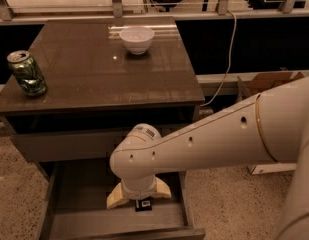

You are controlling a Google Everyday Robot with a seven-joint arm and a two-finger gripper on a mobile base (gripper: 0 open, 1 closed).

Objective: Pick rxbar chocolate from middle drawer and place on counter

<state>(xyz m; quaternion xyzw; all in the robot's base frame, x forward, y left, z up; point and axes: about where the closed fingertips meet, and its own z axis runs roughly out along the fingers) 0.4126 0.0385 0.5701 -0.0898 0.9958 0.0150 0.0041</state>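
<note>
Grey drawer (74, 204) stands pulled out at the bottom of the frame, below the counter (94, 79), and we see our gripper (139, 198) lowered into it, pointing straight down near the drawer's front lip. Its cream fingers (115, 199) are spread wide, one splayed toward the left and one toward the right, and they pinch nothing. Between them, just under the gripper's body, lies the bar (143, 204): only a small black piece with a white label patch shows, flat on the drawer floor close to the front lip, the rest hidden by the gripper. Whether the fingers touch the bar we cannot tell. Our white arm (219, 139) reaches in from the right edge of the frame, crosses below the counter's front edge and bends down at a rounded joint above the drawer

On the counter, which fills the upper left and centre of the frame, a green can (27, 74) stands upright near the left edge, and a white bowl (137, 38) sits toward the far edge at upper centre; the two are well apart. The glossy top reflects light beside the bowl. At the right, a cardboard box (266, 81) rests on the speckled floor (224, 199), and a pale cable (227, 59) hangs down to the right of the counter
</note>
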